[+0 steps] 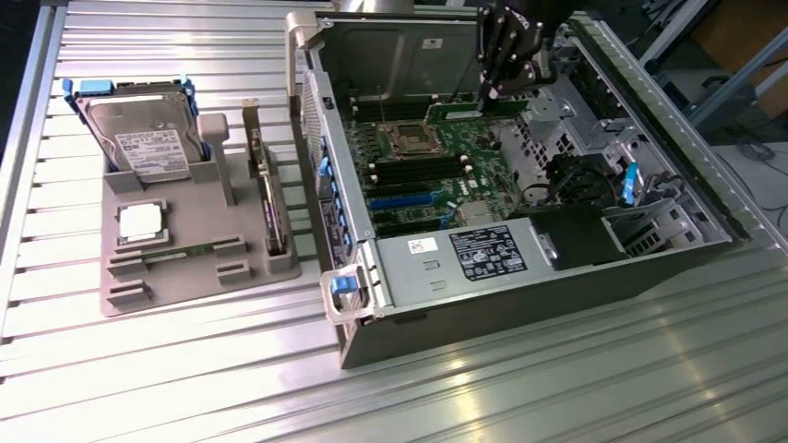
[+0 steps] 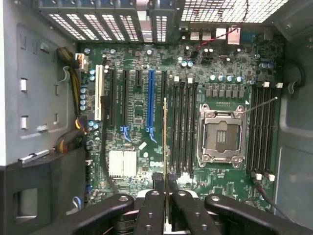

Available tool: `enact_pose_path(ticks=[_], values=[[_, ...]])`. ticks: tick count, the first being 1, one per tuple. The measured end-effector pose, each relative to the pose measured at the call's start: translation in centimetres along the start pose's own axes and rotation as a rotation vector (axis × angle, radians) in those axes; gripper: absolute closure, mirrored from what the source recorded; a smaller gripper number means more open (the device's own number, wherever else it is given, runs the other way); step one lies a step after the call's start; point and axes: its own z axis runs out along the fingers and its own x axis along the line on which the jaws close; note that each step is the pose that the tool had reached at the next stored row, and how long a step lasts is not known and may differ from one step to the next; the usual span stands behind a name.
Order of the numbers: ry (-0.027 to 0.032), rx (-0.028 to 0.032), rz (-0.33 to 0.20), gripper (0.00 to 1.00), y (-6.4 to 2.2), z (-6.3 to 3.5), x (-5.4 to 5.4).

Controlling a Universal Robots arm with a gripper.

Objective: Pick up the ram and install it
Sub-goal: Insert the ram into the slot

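Holding the ram (image 2: 165,142) on edge, the gripper (image 2: 165,183) has its jaws narrow and clamped on the stick's upper part, one finger on each face. Judged purpose: this grip leaves the contact edge free and pointing down at the board (image 2: 220,63), ready for a straight entry. In the wrist view the ram runs parallel to the black memory slots (image 2: 185,127) and hangs above the board just beside them, on the side away from the socket (image 2: 221,134). It is not seated in any slot. Whether it stands exactly over one cannot be told.

In the exterior view the gripper (image 1: 505,92) is inside the case (image 1: 518,305) at its far end. The ram (image 1: 462,112) shows as a green strip under the fingers.

Containers:
- The case lies open upward and holds the board (image 1: 431,175) and, at its near end, the power unit (image 1: 486,251). The socket appears unfilled.
- The tray (image 1: 185,286) sits at the exterior view's left, well apart from the ram. It holds a drive (image 1: 142,138) propped at its far end, a chip (image 1: 139,221) flat in a pocket and a card (image 1: 265,180) on edge along its right side
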Motion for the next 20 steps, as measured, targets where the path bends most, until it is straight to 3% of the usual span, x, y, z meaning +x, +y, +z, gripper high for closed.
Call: enact_pose_path(ticks=[2,6,7,8,10,14,18,20], values=[[-0.0002,-0.0009,0.001,0.87,0.03,1.05,-1.0],[-0.0003,-0.0008,0.001,0.87,0.57,2.2,-1.1],[-0.0086,-0.0006,0.001,0.87,0.73,2.22,-1.1],[-0.0358,0.0005,0.001,0.87,0.84,2.24,-1.1],[-0.1045,0.003,0.001,0.87,1.05,2.33,-1.1],[-0.1022,0.0029,0.001,0.87,1.09,3.47,-0.7],[-0.093,0.0025,0.001,0.87,1.23,5.46,-0.7],[-0.0922,0.0025,0.002,0.87,1.43,5.89,-0.5]])
